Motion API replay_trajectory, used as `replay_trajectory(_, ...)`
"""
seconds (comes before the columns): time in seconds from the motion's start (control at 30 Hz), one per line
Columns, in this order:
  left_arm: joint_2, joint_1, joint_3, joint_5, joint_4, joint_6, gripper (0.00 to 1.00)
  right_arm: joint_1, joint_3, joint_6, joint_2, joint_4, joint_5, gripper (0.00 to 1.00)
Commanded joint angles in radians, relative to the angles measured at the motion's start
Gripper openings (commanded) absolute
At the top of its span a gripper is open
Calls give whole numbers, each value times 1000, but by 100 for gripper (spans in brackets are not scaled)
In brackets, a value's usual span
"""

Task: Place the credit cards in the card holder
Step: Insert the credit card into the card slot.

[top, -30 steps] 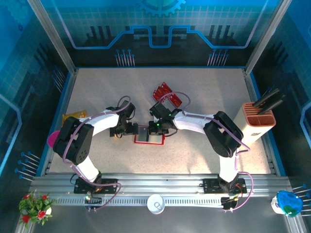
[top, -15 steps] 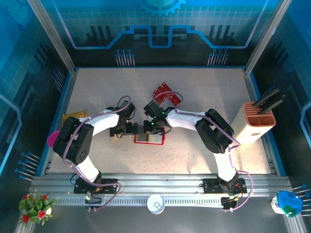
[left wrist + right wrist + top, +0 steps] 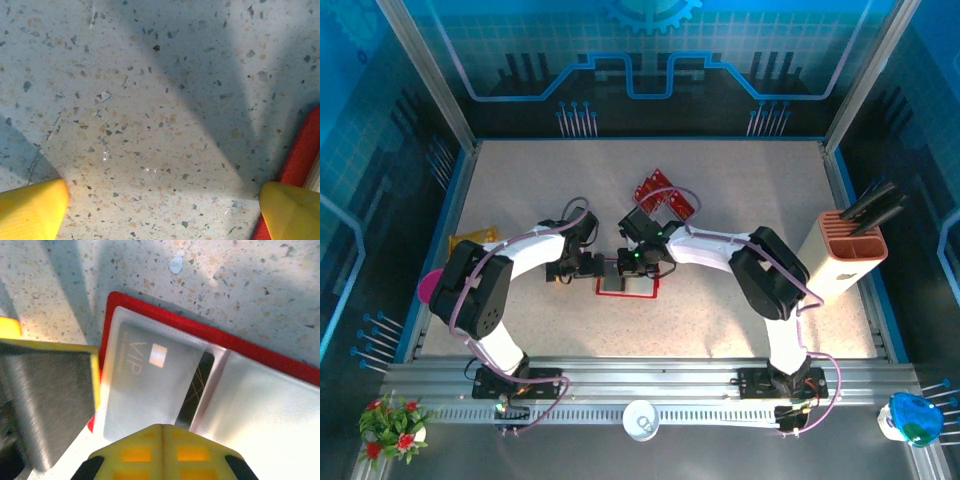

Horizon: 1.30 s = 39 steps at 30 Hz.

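Where the speckled table (image 3: pixel 520 180) nears its left edge, a yellow-orange snack packet (image 3: pixel 470 239) lies flat, well apart from the work. To its right, the left gripper (image 3: pixel 582 265) hangs low at the left side of the card holder (image 3: pixel 638 288). Its wrist camera shows the jaws spread wide, with a yellow fingertip (image 3: pixel 32 210) in each lower corner and bare table between. The right-hand tip is just beside the holder's red edge (image 3: pixel 300 160).

The holder lies open and flat near the table's middle, red rim (image 3: pixel 210 332) around pale clear pockets. One card (image 3: pixel 150 385) marked VIP sits in the left pocket, looking grey through the plastic. A dark band shows at its right end.

The right gripper (image 3: pixel 638 258) is over the holder's far side, its fingers pressed together (image 3: pixel 162 440) at the near end of that card. Whether they touch it is hard to tell.

Further right and farther away, some snack packets lie in a loose red cluster. At the right edge stands a salmon-pink compartment box (image 3: pixel 853 250) with black items.
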Motion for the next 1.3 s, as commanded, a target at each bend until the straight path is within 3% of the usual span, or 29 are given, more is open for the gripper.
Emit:
replay_trajectory(0.0, -8, 8, 34, 11, -56, -8, 99, -5, -40, -7, -59, -21, 21, 0)
replay_trajectory(0.27, 10, 8, 57, -26, -93, -16, 99, -8, -67, 1, -27, -6, 10, 0)
replay_trajectory(0.97, 81, 9, 46, 13, -84, -13, 99, 14, 49, -16, 107, -37, -48, 0)
replay_trajectory(1.27, 51, 9, 51, 39, -70, -26, 99, 12, 53, -13, 78, -44, -59, 0)
